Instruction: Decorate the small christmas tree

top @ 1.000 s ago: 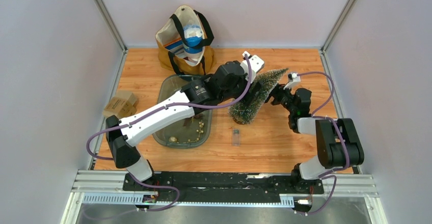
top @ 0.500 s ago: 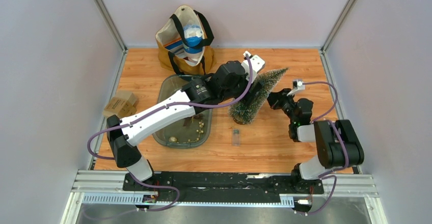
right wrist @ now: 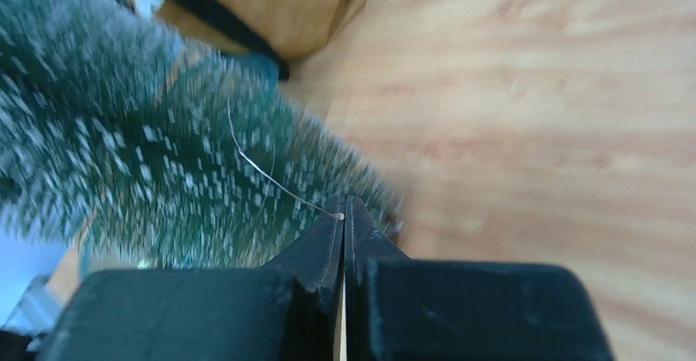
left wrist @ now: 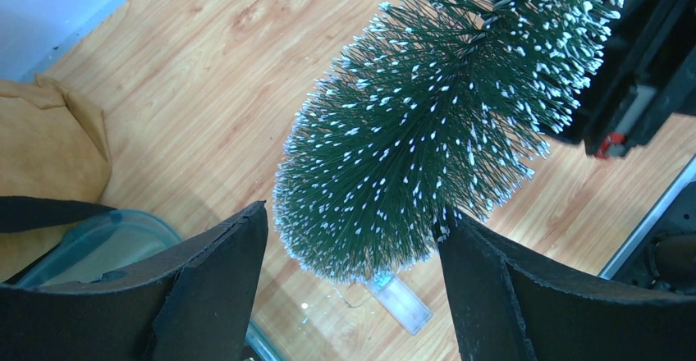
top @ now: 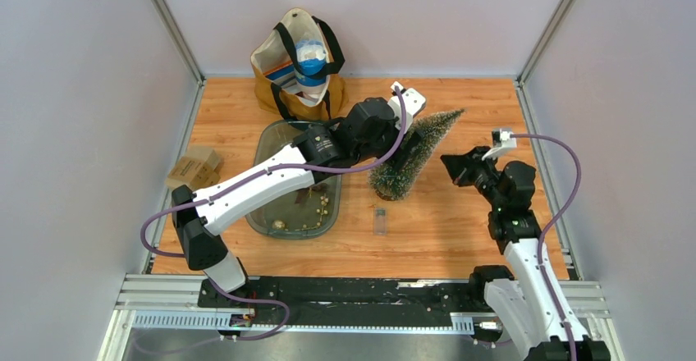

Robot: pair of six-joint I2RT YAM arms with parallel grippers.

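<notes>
1. The right gripper is pinched shut on a thin wire that runs into the needles. Draw the wire gently and taut around the cone.
2. The left gripper straddles the small christmas tree with its jaws wide, apparently pressing the bristles. It should brace firmly.
3. The tree leans above the table, just right of the clear tray. It is dark green with white tips, and no ornaments show.

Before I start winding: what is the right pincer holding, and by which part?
A thin wire, its near end pinched in the shut tips of the right pincer; the rest trails to the small christmas tree.
</notes>
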